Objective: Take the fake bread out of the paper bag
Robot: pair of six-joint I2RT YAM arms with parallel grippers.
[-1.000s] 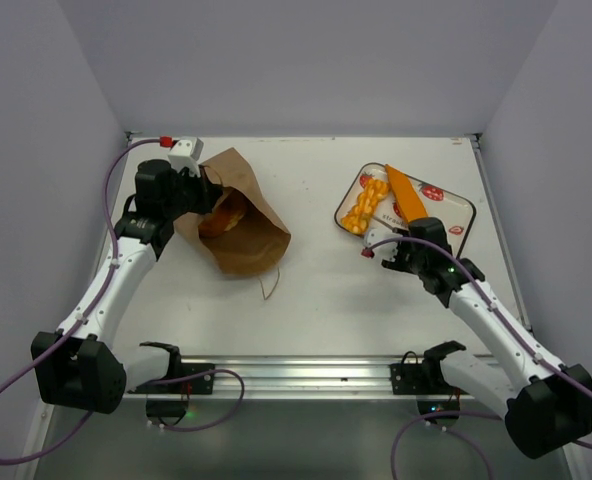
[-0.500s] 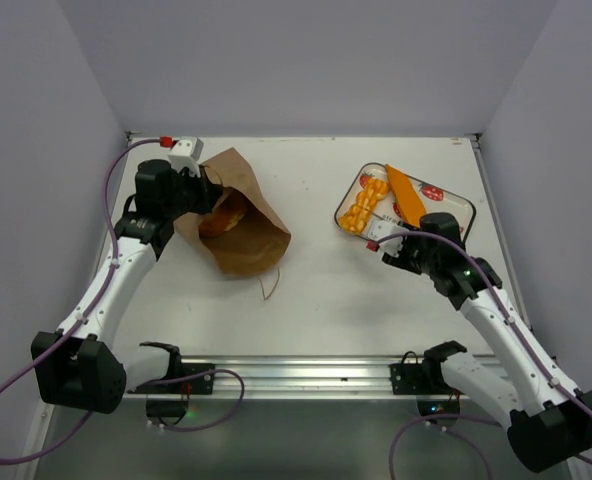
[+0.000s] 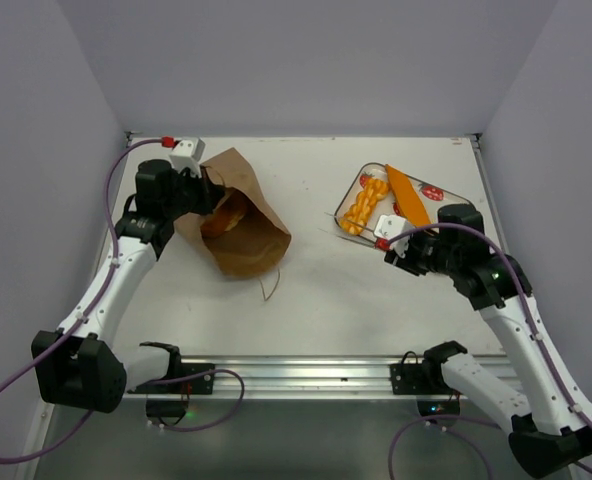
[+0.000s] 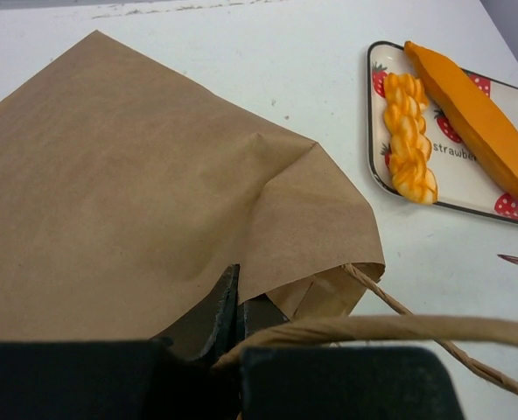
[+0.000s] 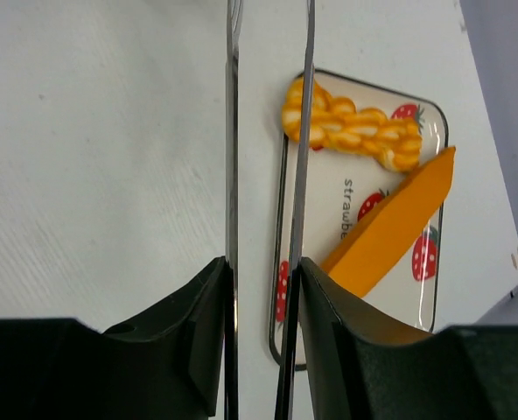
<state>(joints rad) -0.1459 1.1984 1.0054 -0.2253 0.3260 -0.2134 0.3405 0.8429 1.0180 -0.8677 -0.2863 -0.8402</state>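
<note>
paper bag (image 3: pixel 251 240): 1 | fake bread (image 3: pixel 226 215): 3 seen, 1 in bag, 2 on 1 tray (image 5: pixel 325 201) | left pincer (image 4: pixel 233 297): pinching bag edge | right pincer (image 5: pixel 263 267): squeezing 1 tongs (image 5: pixel 233 131)

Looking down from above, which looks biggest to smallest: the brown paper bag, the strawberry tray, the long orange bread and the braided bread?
1. paper bag
2. strawberry tray
3. long orange bread
4. braided bread, clearly smaller than the long one
</note>
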